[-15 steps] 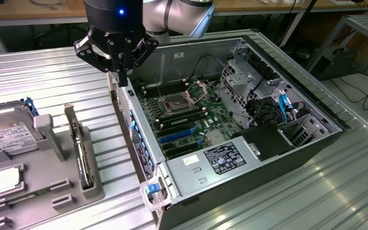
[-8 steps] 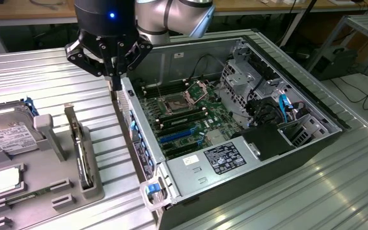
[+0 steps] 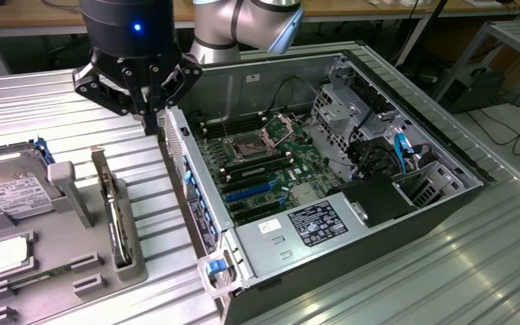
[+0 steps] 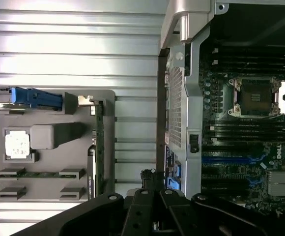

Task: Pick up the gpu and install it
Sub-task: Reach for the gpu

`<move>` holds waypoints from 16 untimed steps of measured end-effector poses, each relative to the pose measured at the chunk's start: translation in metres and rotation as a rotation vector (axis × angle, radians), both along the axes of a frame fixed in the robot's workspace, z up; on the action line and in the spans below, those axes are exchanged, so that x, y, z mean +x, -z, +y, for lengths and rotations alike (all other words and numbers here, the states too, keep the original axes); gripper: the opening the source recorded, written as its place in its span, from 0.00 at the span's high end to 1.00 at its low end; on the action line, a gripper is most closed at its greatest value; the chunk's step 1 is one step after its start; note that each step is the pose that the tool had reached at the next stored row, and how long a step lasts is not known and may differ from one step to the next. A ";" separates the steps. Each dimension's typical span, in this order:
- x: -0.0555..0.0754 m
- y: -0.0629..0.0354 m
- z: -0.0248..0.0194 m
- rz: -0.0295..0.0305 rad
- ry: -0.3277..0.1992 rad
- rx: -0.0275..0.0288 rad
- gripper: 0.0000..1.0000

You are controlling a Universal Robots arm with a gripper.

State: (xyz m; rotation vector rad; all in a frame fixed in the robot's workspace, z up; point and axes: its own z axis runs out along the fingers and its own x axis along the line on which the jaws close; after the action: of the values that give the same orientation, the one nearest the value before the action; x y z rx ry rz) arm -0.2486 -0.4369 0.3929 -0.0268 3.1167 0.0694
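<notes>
The gpu [image 3: 114, 210] stands on its edge in a slot of the grey holder tray [image 3: 61, 284], a thin dark card with a silver bracket at its far end. The wrist view shows the gpu [image 4: 99, 142] as a narrow strip along the tray's edge [image 4: 54, 101]. My gripper [image 3: 152, 118] hangs above the ribbed table, between the tray and the rear wall of the open computer case [image 3: 242, 81]. It is shut with nothing in it. The gripper's dark fingers [image 4: 152, 189] meet close beside the case wall, apart from the gpu.
The tray also holds a silver hard drive [image 3: 7, 186] with a blue bracket [image 4: 34, 97], a CPU chip [image 4: 17, 144] and a memory stick [image 4: 39, 173]. Inside the case lies the motherboard [image 3: 269, 169] with blue slots [image 4: 231, 160] and an open CPU socket [image 4: 255, 97].
</notes>
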 end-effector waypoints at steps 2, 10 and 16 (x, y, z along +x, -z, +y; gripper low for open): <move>-0.004 0.0000 -0.0006 -0.0001 0.000 0.0001 0.89; -0.022 0.0000 -0.0007 0.0000 0.000 0.0000 0.89; -0.034 0.0001 -0.0007 -0.0002 0.000 0.0001 0.89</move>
State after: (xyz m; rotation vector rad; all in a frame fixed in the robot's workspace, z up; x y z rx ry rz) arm -0.2822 -0.4376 0.3928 -0.0268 3.1166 0.0695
